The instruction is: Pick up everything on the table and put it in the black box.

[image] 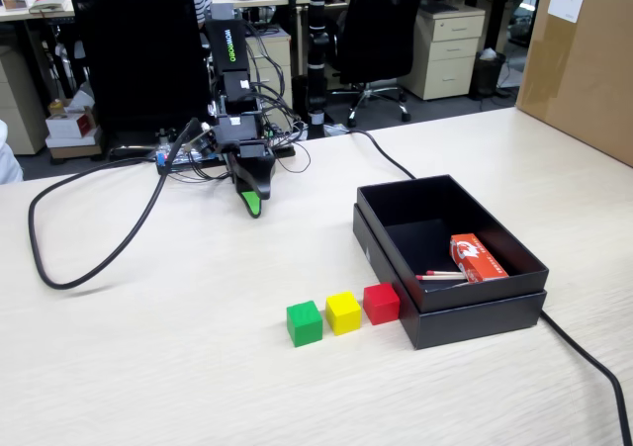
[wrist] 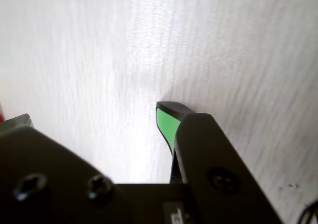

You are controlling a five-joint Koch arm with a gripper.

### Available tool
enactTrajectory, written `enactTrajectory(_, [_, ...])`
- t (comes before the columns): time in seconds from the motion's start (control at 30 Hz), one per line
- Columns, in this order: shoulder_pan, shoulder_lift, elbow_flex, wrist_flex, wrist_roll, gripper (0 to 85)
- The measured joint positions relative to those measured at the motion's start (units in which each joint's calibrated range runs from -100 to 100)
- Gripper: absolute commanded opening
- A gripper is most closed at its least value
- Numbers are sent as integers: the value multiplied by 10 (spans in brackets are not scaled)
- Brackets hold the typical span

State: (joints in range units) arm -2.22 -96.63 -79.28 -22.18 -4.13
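Pincer (image: 253, 209) open, empty, tip down near the table (image: 148, 347).

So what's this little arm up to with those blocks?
Nothing is being handled right now. The arm's gripper points down at the table, well back from the blocks and holding nothing; its jaws are open. The green cube, yellow cube and red cube sit in a row on the table just beside the black box, none inside yet. The box only holds a matchbox and a few matchsticks.
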Motion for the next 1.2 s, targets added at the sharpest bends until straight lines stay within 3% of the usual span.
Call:
enactTrajectory(0.3, [0, 179, 290, -230, 0, 477])
enactTrajectory(0.37, [0, 300, 434, -304, 1, 477])
enactTrajectory(0.6, [-3, 576, 737, -403, 1, 473])
enactTrajectory(1.2, [3, 1112, 1221, -424, -1, 472])
